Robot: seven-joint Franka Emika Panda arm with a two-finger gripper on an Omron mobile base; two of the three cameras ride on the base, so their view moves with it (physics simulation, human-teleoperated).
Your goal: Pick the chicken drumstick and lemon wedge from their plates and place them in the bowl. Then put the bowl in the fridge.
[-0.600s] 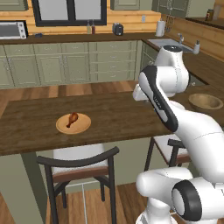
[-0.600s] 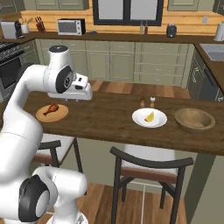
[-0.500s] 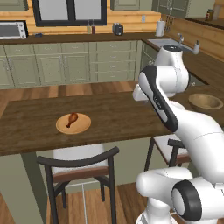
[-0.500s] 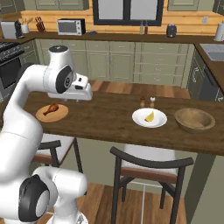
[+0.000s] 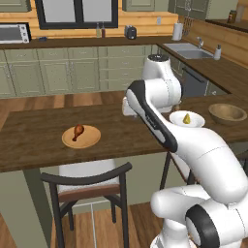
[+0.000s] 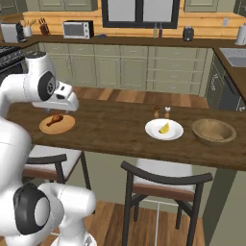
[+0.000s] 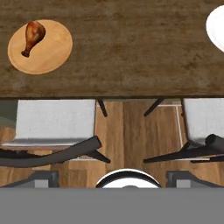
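Nothing done yet: chicken drumstick (image 7: 33,37) and lemon wedge (image 6: 164,128) on their plates, bowl (image 6: 214,131) empty, end effector (image 7: 112,181) spread wide, holding nothing.

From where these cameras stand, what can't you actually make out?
- Fridge: outside the edges of all three views.
- Bowl: outside the edges of the hand view.
- White plate: cut off by the hand view's right edge, so no lemon wedge there.
- Pincer: the arm's own body covers it in the left base view.
- Small shakers: too small to identify.
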